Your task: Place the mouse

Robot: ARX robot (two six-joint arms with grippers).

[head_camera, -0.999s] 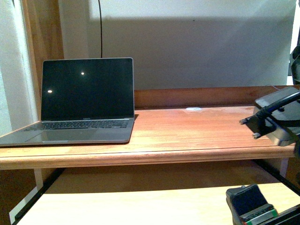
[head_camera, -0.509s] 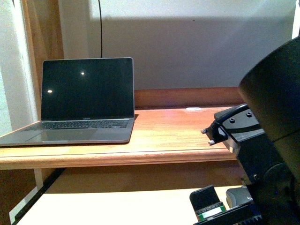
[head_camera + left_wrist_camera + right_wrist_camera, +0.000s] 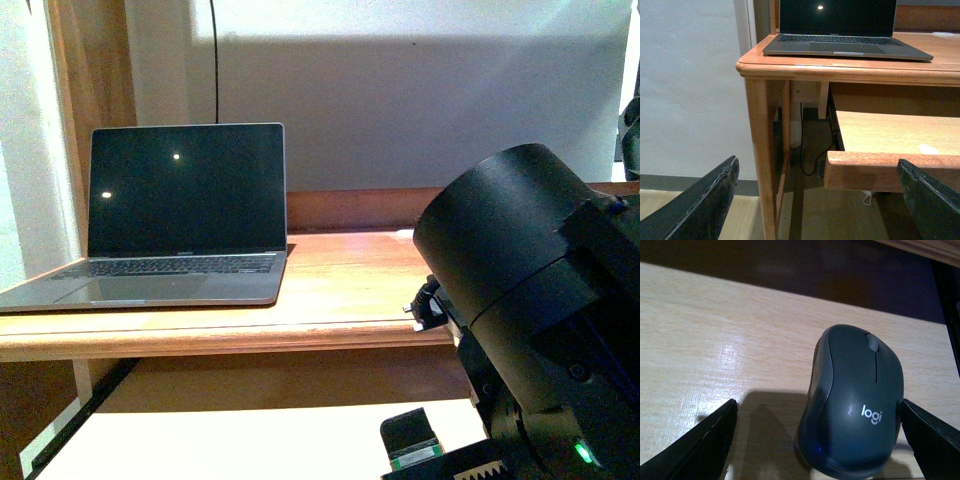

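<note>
The setting was a wooden desk (image 3: 340, 290) against a plain pale wall (image 3: 420, 100), with a lighter wood pull-out shelf (image 3: 715, 330) slung under the desktop. The right gripper (image 3: 817, 402) was down over that shelf with its two black fingers (image 3: 700, 445) spread wide, not clamped on anything.

The mouse (image 3: 852, 400) sat flat on the shelf right between them, way over toward one finger. It was close enough that I couldn't tell if it touched. The other finger was well clear, with bare wood and the mouse's shadow in the gap.

The mouse itself was dark grey and matte, a rounded dome with an oval outline. It had a lighter grey scroll wheel (image 3: 872, 342) with a thin seam running back from it, "logi" in pale letters on the hump, and a faint blue glint low on its side. In the front view it was hidden, since the fat black housing of the right arm (image 3: 520, 290) filled the lower right of the frame.

The left gripper (image 3: 817, 162) was spread too, fingers wide apart and gripping nothing, facing the desk's corner leg (image 3: 760, 150) and the shelf's front edge.

Further out, an opened laptop (image 3: 185, 215) with a dark screen sat on the desktop at the middle left of the front frame. A thin black cable (image 3: 214, 60) ran up the wall above it at the upper left.
</note>
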